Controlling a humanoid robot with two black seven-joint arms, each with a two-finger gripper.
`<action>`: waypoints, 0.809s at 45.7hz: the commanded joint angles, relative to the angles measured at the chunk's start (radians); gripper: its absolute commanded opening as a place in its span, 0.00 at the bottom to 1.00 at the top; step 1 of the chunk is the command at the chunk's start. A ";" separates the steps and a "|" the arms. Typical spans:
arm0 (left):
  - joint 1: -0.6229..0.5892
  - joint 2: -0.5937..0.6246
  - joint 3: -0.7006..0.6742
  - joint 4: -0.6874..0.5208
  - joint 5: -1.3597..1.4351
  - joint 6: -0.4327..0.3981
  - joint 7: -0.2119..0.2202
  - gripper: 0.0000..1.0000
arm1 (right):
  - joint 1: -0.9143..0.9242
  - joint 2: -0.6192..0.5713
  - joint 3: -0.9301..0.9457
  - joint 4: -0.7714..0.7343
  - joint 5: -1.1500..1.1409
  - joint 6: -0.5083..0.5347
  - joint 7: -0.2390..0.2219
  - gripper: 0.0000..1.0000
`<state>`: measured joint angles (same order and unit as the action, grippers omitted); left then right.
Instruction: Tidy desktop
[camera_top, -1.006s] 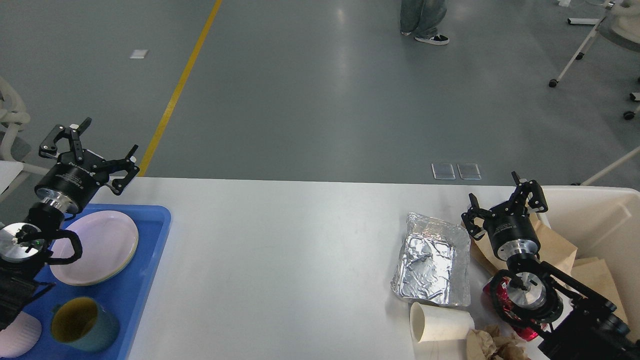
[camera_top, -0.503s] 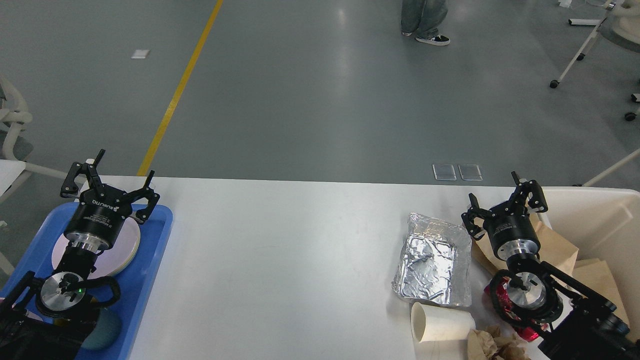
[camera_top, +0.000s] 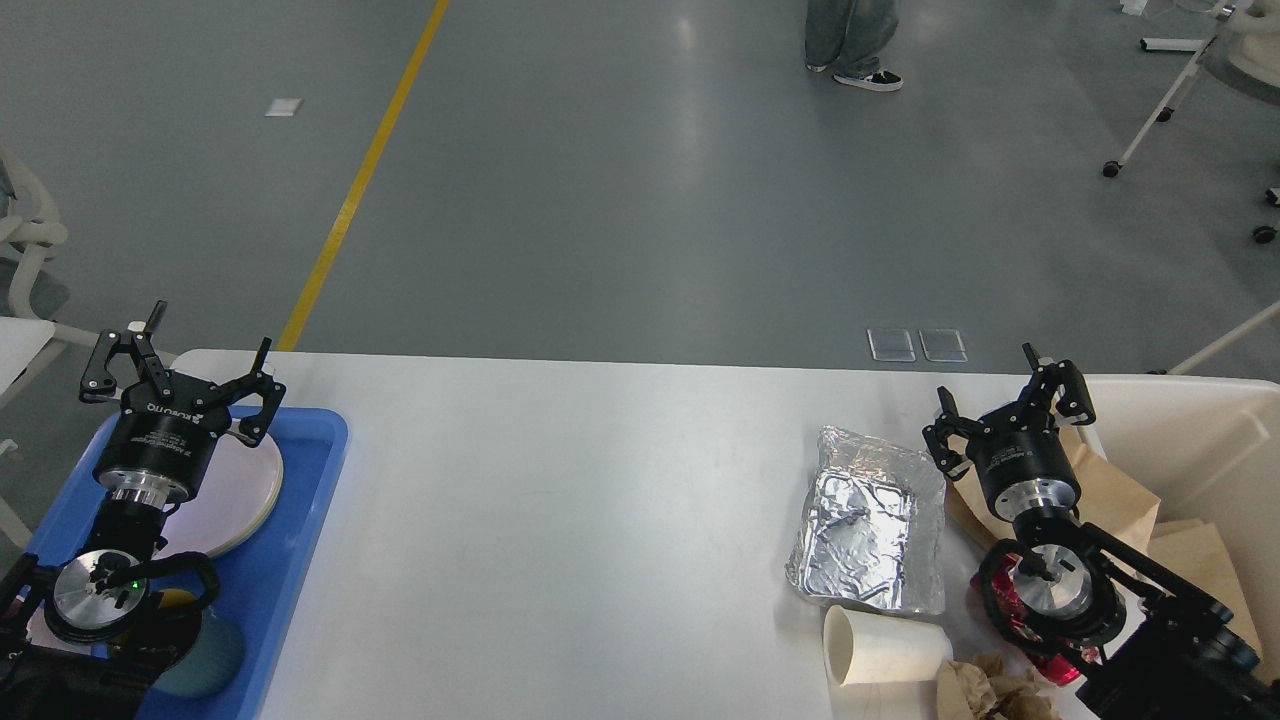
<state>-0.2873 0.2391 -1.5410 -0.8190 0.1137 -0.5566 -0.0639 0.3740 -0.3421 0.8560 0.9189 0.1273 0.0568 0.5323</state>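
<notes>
Left gripper (camera_top: 183, 366) spread wide above the plate (camera_top: 240, 495) in the blue tray (camera_top: 300, 520); right gripper (camera_top: 1012, 395) also agape, empty, beside the foil container (camera_top: 868, 520) on the desktop (camera_top: 560, 520).

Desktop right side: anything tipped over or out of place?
Yes. A paper cup lies tipped on its side on the desktop, just below a crumpled foil tray. Crumpled brown paper sits at the near edge, and a red item is mostly hidden behind the right arm. Both claws hold nothing.
</notes>
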 joint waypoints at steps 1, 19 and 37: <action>-0.003 -0.024 -0.007 -0.002 0.000 -0.005 -0.005 0.96 | 0.000 0.000 0.000 0.000 0.000 0.000 0.000 1.00; 0.011 -0.034 0.042 -0.002 0.073 0.006 -0.007 0.96 | -0.001 0.000 0.000 0.000 0.000 0.000 0.000 1.00; 0.025 -0.078 0.064 0.018 0.132 -0.003 -0.152 0.96 | -0.001 0.000 0.000 0.000 0.000 0.000 0.000 1.00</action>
<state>-0.2623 0.1683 -1.4801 -0.8014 0.2458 -0.5548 -0.2117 0.3726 -0.3421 0.8560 0.9188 0.1273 0.0568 0.5323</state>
